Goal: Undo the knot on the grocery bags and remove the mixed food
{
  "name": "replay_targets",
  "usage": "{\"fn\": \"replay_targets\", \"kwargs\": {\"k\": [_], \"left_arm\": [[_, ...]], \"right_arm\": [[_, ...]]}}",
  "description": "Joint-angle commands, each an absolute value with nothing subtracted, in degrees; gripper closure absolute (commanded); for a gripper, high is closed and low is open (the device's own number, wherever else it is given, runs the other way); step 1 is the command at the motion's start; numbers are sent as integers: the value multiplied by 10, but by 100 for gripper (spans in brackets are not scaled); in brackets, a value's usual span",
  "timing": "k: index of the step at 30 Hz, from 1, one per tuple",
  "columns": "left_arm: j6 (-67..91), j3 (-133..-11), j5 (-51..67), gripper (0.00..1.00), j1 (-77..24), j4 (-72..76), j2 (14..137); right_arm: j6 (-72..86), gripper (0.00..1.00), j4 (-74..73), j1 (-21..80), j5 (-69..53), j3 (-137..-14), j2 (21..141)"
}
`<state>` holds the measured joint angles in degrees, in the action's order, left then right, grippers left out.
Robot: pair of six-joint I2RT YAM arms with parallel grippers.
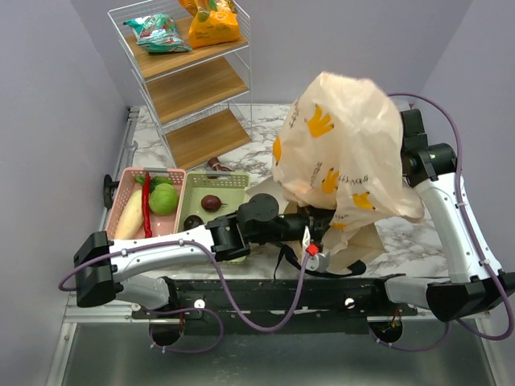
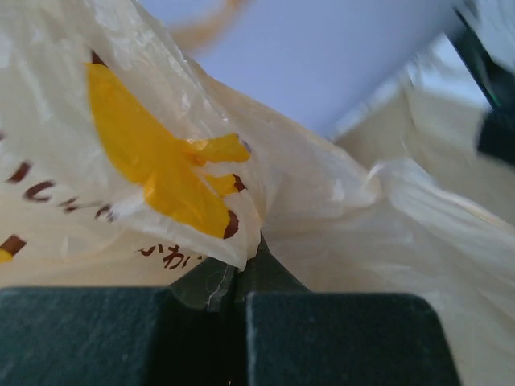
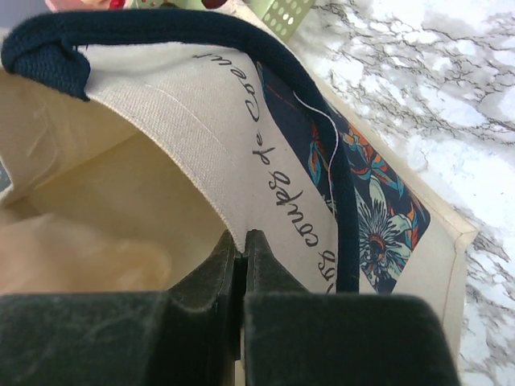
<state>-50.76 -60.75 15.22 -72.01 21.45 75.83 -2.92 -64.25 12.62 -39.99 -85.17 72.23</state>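
A tan plastic grocery bag (image 1: 346, 145) with orange print hangs lifted above the beige canvas tote (image 1: 364, 241). My left gripper (image 2: 237, 269) is shut on a lower fold of the grocery bag (image 2: 161, 161); in the top view it reaches under the bag (image 1: 302, 219). My right gripper (image 3: 244, 237) is shut on the tote's rim (image 3: 193, 121); the bag hides it in the top view. A pale radish (image 1: 129, 221), red chilli (image 1: 146, 207) and green round vegetable (image 1: 163, 199) lie in the pink basket (image 1: 121, 189). A maroon ball and a blackish oval thing lie in the green basket (image 1: 233, 182).
A wire shelf rack (image 1: 193, 80) stands at the back left, with a teal snack packet (image 1: 157, 32) and an orange one (image 1: 213, 26) on its top shelf. A small brown object (image 1: 217, 166) lies behind the green basket. The tote's dark strap (image 1: 322, 269) trails over the near edge.
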Motion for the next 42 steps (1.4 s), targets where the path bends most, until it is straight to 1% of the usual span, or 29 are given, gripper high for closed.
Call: {"fn": "replay_targets", "kwargs": {"k": [1,5,7,10,12,15,19,21,22,23,25,27,29,33,37,39,42], "left_arm": [[-571,-559,172,100,-687,10,708],[-590,-592,216,100,-653,-233,697],[-619,-644,258,100,-642,-388,716],[-651,-726,295,100,-621,-567,773],[-656,-784,309,100,-600,-663,831],[-654,-899,335,100,-564,-779,953],[-633,-1043,354,100,-524,-880,1107],[-605,-1070,340,80,-516,-864,1128],[-592,-1060,333,71,-515,-831,1112],[-581,-1042,330,58,-516,-789,1087],[-559,-1003,329,40,-524,-721,1020],[-541,-974,321,26,-543,-667,953],[-521,-965,322,2,-558,-632,901],[-505,-982,323,2,-587,-611,837],[-507,-1028,327,2,-597,-628,816],[-477,-1048,322,2,-597,-586,800],[-445,-1029,301,1,-614,-429,755]], "right_arm": [[-17,99,-653,123,-417,-885,714],[-23,99,-664,123,-394,-890,713],[-24,100,-660,123,-369,-887,713],[-28,99,-657,123,-329,-891,719],[-30,99,-652,123,-309,-893,724],[-34,99,-649,123,-276,-890,730],[-47,99,-649,123,-271,-891,739],[-50,99,-649,123,-266,-898,746],[-53,99,-650,123,-262,-901,751],[-57,99,-649,123,-255,-904,753],[-63,99,-649,123,-245,-905,757],[-68,99,-650,123,-241,-902,759],[-69,99,-649,123,-239,-894,760],[-71,99,-644,123,-233,-887,763],[-70,99,-642,123,-234,-886,764],[-67,99,-642,123,-236,-885,765],[-65,99,-640,123,-242,-879,762]]}}
